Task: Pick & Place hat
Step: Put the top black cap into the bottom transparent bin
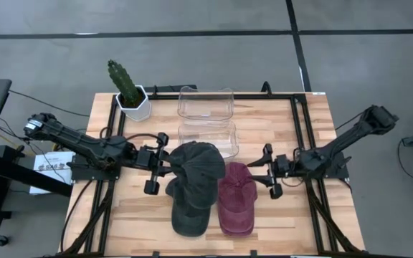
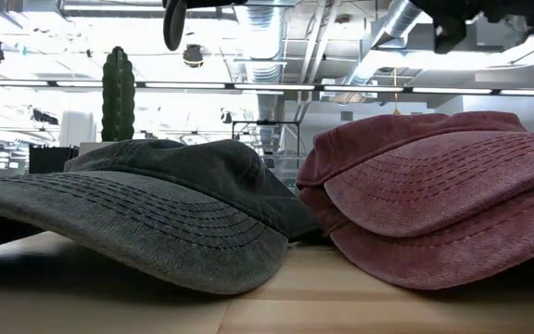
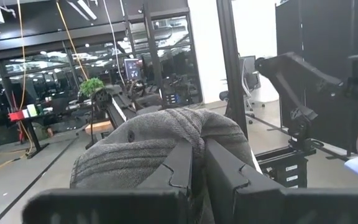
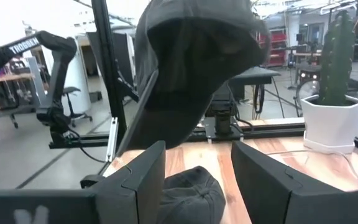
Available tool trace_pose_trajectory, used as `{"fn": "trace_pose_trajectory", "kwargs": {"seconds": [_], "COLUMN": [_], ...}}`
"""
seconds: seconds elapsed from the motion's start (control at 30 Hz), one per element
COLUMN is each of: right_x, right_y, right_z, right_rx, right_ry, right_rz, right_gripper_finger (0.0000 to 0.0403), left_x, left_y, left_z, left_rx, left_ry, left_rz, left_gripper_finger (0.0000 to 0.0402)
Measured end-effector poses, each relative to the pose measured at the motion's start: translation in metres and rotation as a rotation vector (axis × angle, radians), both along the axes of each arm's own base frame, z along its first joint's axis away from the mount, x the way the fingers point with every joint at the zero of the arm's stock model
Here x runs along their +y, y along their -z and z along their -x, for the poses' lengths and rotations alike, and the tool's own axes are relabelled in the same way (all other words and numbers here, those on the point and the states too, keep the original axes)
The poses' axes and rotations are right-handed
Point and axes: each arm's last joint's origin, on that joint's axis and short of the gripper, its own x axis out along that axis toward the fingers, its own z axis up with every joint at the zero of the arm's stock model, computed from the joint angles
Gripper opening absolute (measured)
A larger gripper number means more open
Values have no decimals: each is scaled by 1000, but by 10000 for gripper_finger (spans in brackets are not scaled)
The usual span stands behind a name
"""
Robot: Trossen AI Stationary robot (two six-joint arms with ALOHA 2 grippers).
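Caps fill the front of the table: a dark grey cap (image 1: 189, 211) lies flat near the front edge, its brim toward the low camera, and a maroon cap (image 1: 236, 201) lies just beside it on its right, the two touching at their sides. In the low view the maroon one (image 2: 434, 195) seems to be a pair stacked together, but I cannot tell for sure.

Above them hangs a second grey cap (image 1: 198, 166) — it is lifted off the wood and held by the left gripper (image 1: 165, 163), whose fingers (image 3: 185, 165) are pinched tight on the fabric of the crown. The right gripper (image 1: 269, 174) hovers beside the maroon cap with its fingers (image 4: 143, 171) partly open and nothing between them; in its wrist view the lifted cap (image 4: 191, 68) hangs in front.

Farther back stand two clear plastic bins (image 1: 206, 115), one behind the other, and at the back left corner a cactus in a white pot (image 1: 129, 89).
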Motion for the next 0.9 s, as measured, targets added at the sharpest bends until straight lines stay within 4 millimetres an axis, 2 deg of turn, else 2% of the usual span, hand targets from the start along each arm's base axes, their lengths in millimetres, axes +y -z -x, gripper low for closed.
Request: {"fn": "trace_pose_trajectory", "kwargs": {"seconds": [0.43, 0.9], "right_x": [-4, 4], "right_y": [-2, 5], "right_z": [-60, -103], "right_rx": [79, 139], "right_ry": [-97, -250], "right_rz": [-14, -7], "right_gripper_finger": [175, 175], "left_x": [-5, -6], "left_y": [15, 15], "left_z": [-14, -15], "left_rx": [54, 48], "left_ry": [0, -1], "left_rz": [-22, -22], "left_gripper_finger": [24, 24]}}
